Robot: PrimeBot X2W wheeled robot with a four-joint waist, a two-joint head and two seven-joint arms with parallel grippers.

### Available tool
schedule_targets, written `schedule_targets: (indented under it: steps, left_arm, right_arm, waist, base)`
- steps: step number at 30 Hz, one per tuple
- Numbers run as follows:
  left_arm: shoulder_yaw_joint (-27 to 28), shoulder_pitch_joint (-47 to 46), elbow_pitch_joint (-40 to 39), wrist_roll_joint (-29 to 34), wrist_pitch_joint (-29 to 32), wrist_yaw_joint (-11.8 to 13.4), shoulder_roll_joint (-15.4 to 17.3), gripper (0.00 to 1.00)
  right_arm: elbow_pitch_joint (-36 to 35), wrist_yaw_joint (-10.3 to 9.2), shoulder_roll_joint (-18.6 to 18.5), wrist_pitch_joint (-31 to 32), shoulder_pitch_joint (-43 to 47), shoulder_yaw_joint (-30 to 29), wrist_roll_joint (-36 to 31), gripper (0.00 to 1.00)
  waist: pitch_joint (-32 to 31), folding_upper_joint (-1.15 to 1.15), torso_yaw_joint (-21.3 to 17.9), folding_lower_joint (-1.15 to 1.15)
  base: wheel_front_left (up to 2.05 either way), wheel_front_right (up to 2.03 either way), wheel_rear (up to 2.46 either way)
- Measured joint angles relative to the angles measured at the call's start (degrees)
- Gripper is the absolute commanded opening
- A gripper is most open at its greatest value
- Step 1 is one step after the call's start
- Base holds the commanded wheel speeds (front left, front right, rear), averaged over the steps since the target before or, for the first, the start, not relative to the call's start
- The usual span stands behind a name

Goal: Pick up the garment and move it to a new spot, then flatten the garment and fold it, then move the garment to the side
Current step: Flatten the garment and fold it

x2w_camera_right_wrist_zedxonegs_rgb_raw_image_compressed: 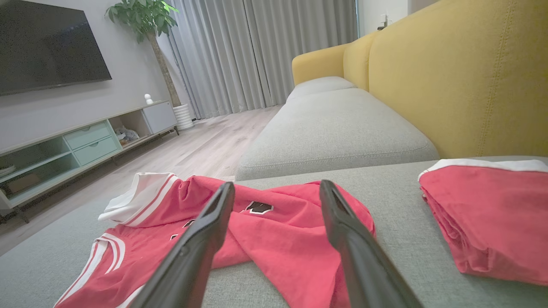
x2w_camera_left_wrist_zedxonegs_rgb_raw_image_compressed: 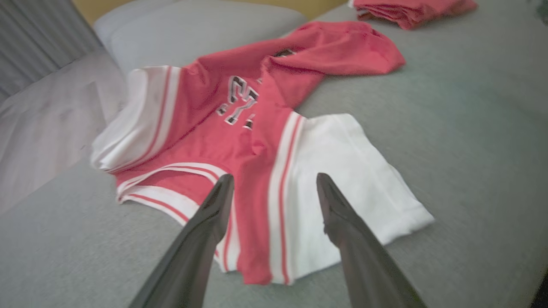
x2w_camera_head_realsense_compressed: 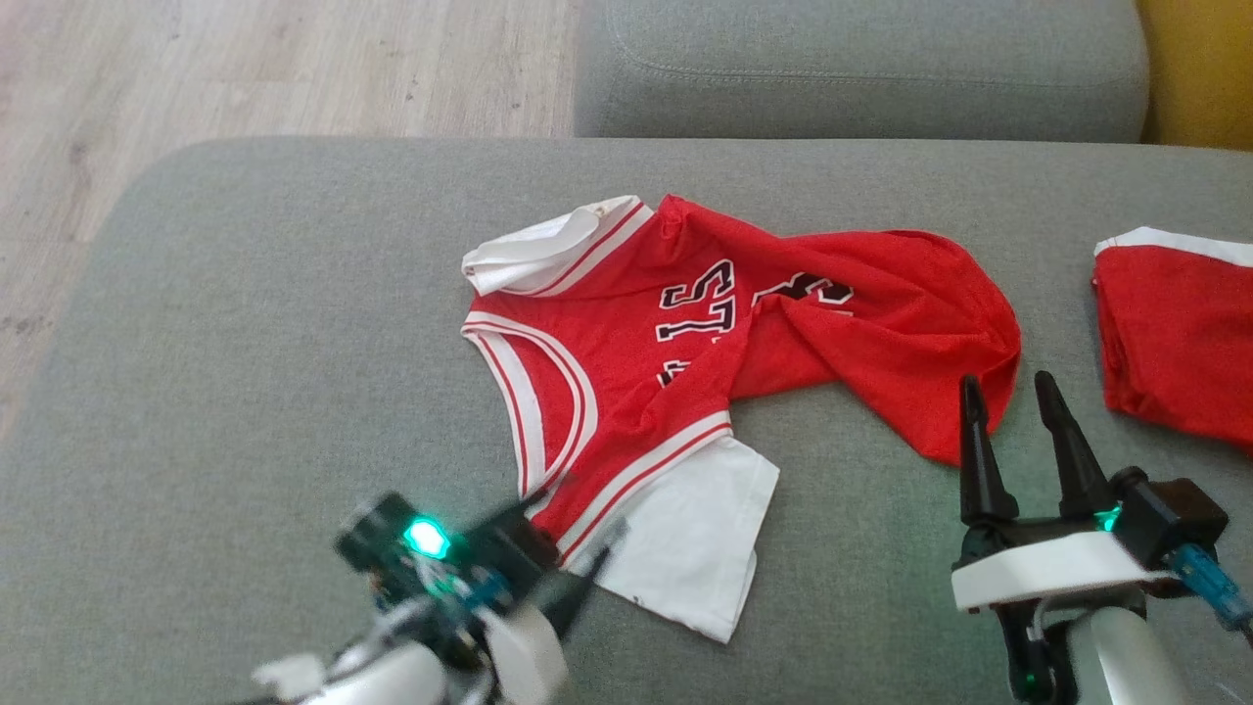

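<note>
The garment, a red jersey with white trim, white sleeves and black lettering, lies crumpled on the grey sofa seat. My left gripper hangs open at the jersey's near edge. In the left wrist view its fingers straddle the striped armhole band of the garment, just above the cloth, with nothing held in the left gripper. My right gripper stands open right in front of the twisted hem. From its wrist, the right gripper points at the garment and is empty.
A second red piece lies folded at the seat's right edge. The yellow backrest rises to the right. Another grey cushion lies beyond. Wooden floor drops off at the left and far-left edges.
</note>
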Motion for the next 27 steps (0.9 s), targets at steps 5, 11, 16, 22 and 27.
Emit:
schedule_targets:
  steps: [5,11,16,22,27]
  left_arm:
    - [10.3,1.3,0.5,-7.5,-6.2,6.6,-1.0,1.0]
    - [22.0,4.7,3.4,-16.0,-18.1,12.0,-5.5,1.0]
    - [23.3,6.3,7.4,-18.0,-20.5,10.2,-6.8,1.0]
    - [19.6,-1.4,14.0,-13.1,-16.5,5.4,-3.7,1.0]
    - [16.3,-13.0,20.0,-9.4,-9.0,-1.8,0.8,1.0]
  right_arm:
    - [-0.1,0.0,0.0,0.0,0.0,0.5,0.0,1.0]
    - [-0.2,0.0,0.0,0.0,0.0,1.1,0.0,1.0]
    - [-0.6,0.0,0.0,0.0,0.0,1.6,-0.1,1.0]
    - [-1.3,0.0,0.0,0.0,-0.3,1.6,-0.6,1.0]
    - [-1.8,0.0,0.0,0.0,-1.5,1.9,-0.6,1.0]
  waist:
    - [0.4,0.0,-0.4,0.01]
    - [1.0,0.0,-2.3,0.01]
    - [1.9,0.0,-4.3,0.01]
    - [4.0,0.0,-6.8,0.01]
    - [6.9,0.0,-9.2,0.02]
  base:
    - [0.0,0.0,0.0]
    - [0.0,0.0,0.0]
    - [0.0,0.0,0.0]
    - [0.0,0.0,0.0]
    - [0.0,0.0,0.0]
